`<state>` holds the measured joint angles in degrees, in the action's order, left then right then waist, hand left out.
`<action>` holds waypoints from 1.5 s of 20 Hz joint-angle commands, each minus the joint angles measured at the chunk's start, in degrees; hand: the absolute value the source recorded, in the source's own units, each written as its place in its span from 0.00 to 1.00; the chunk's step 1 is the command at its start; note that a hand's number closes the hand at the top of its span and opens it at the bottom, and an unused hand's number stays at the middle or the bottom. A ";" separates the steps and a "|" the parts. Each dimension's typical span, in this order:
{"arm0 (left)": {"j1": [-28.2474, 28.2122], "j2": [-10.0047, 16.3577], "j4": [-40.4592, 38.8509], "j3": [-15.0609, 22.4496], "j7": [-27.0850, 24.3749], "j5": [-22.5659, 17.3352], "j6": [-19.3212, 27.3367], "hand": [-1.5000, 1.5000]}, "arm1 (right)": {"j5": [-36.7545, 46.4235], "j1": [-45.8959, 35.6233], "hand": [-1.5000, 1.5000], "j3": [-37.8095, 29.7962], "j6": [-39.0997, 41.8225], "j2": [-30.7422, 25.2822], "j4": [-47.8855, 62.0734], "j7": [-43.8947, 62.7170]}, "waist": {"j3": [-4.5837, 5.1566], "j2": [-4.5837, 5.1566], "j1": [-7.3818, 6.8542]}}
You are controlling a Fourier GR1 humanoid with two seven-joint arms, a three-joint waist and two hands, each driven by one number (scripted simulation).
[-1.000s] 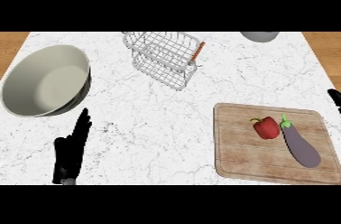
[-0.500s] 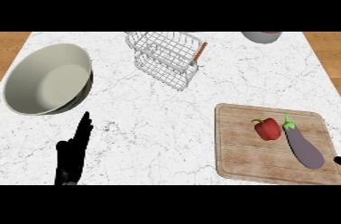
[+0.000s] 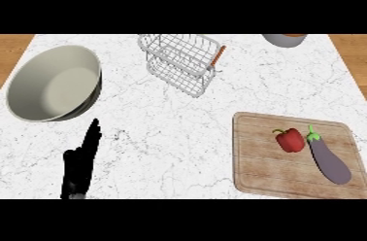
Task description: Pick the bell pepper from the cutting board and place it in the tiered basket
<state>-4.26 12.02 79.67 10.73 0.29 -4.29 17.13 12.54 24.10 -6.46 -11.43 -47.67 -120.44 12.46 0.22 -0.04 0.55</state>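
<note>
Resting at lower left: left hand point(image 3: 76, 166), fingers straight and pressed together. Red bell pepper point(image 3: 290, 140) lies on cutting board point(image 3: 258, 162), just beside eggplant point(image 3: 329, 161). Tiered basket point(image 3: 180, 62) stands upper centre.

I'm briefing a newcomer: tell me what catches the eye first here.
The red bell pepper beside a purple eggplant on the wooden cutting board, lower right, stands out. A large pale round bowl fills the upper left; a wire tiered basket sits top centre.
</note>
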 commanded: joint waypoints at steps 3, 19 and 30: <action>2.70 -0.77 -4.52 -0.69 -1.30 0.71 -0.82 0.50 | 19.33 -3.33 0.00 10.76 -2.13 3.37 -8.86 19.58 | -0.10 0.20 -0.73; -0.69 -1.57 1.66 -0.40 2.21 2.77 -1.25 0.50 | 45.14 -20.92 0.00 26.95 12.96 18.89 9.59 35.55 | -0.21 0.05 -0.89; 1.44 -3.74 -3.45 -2.90 -0.53 4.06 -3.42 0.50 | 47.28 -25.48 0.00 24.08 18.07 26.11 18.88 31.74 | -0.21 0.10 -0.64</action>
<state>-4.67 8.77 79.99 8.59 0.79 -0.45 14.78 58.42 0.58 18.25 5.34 -23.15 -107.06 44.62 -0.06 -0.07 -0.14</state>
